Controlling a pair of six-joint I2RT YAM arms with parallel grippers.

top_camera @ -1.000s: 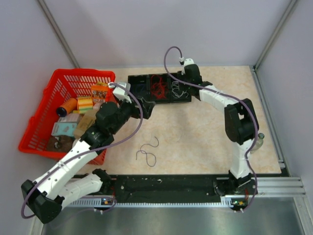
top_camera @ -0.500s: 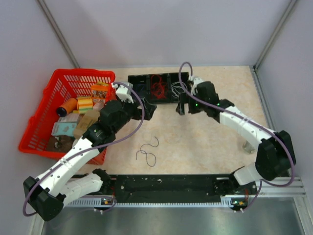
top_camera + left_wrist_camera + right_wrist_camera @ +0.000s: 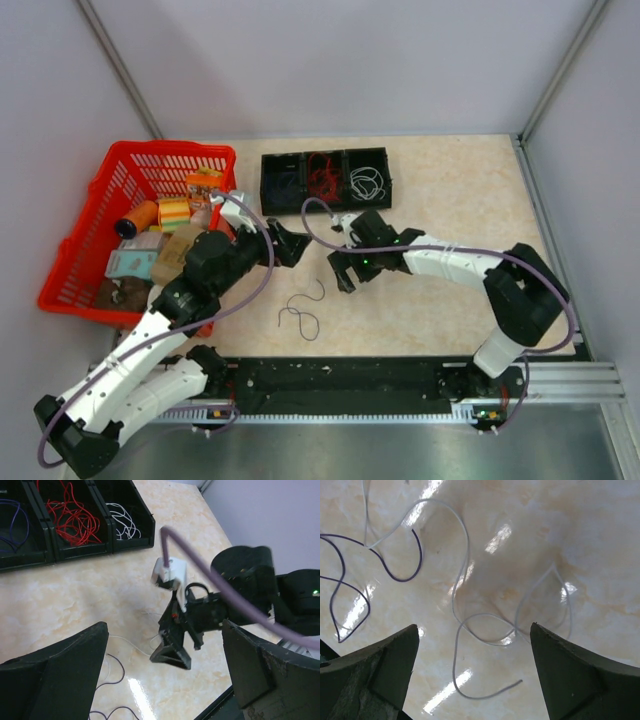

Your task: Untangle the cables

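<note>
Marbled bench (image 3: 450, 180) below: right gripper (image 3: 474, 630), jaws apart, hovers over a loose white cable (image 3: 457, 580), purple cable (image 3: 298, 318) at its seven o'clock; left gripper (image 3: 288, 243) gapes idle. Next, I'd say: close on the white cable.

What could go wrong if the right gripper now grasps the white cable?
The white cable lies flat and very thin under the open right gripper, so the grasp may miss it. It crosses the purple cable, which could be dragged along. The left gripper hangs close; the two might collide.
</note>
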